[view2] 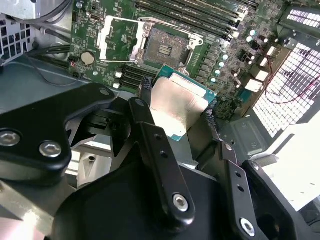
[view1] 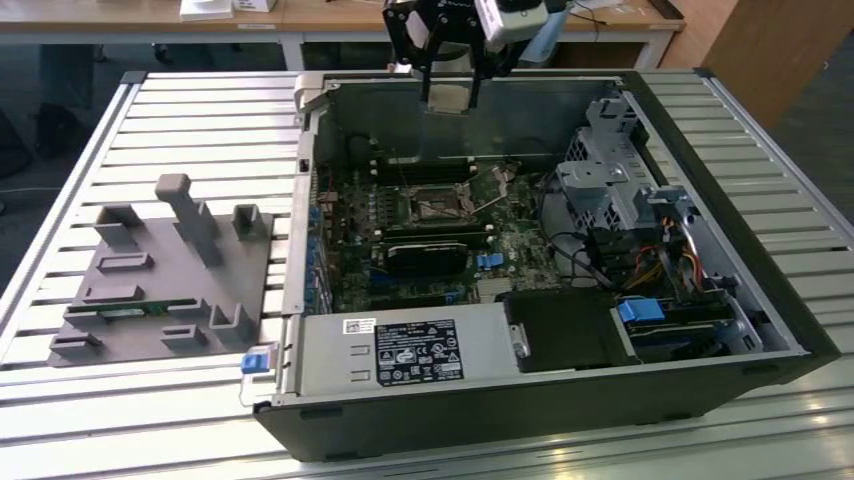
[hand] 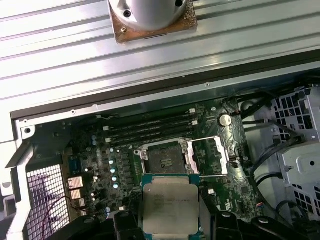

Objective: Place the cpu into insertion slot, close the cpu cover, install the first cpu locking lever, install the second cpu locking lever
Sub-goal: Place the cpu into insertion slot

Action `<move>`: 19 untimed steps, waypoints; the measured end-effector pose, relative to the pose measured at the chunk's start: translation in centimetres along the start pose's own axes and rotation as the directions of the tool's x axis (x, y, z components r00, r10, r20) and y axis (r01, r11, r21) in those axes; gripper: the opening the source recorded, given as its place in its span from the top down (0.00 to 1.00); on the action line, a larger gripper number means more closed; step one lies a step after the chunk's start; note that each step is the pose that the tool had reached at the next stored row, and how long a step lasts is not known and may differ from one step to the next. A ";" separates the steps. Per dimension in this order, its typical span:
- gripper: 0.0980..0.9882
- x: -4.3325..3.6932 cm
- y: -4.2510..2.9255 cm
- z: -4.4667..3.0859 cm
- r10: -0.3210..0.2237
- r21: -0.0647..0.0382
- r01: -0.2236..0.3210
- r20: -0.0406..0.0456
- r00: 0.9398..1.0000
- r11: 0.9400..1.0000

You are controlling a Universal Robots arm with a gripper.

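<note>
gripper (view2: pixel 177 102): we pinch the cpu (hand: pixel 169 207) by opposite edges, leaving its metal top clear.
cpu: we hang it above the insertion slot (hand: pixel 166 159), apart from it, unseated.
cpu cover (hand: pixel 210 155): flipped open beside the slot, so the socket lies bare for us.

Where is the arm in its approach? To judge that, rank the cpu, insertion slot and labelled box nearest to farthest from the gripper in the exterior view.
1. the cpu, held in the gripper, up high.
2. the insertion slot, lower, at the view's middle.
3. the labelled box, nearest the camera.
</note>
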State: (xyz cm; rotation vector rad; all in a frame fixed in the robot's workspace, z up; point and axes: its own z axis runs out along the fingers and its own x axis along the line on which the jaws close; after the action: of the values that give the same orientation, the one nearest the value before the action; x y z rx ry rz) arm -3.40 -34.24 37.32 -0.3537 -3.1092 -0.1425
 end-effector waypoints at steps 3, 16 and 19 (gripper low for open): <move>0.51 0.00 0.00 0.00 0.015 0.000 -0.015 0.001 1.000 1.000; 0.51 0.00 0.00 0.00 0.067 -0.002 -0.067 0.006 0.998 0.998; 0.51 0.00 0.00 0.00 0.077 -0.002 -0.077 0.007 0.997 0.997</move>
State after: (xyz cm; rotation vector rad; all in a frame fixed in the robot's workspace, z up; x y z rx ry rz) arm -3.40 -34.24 37.32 -0.4737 -3.0967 -0.1432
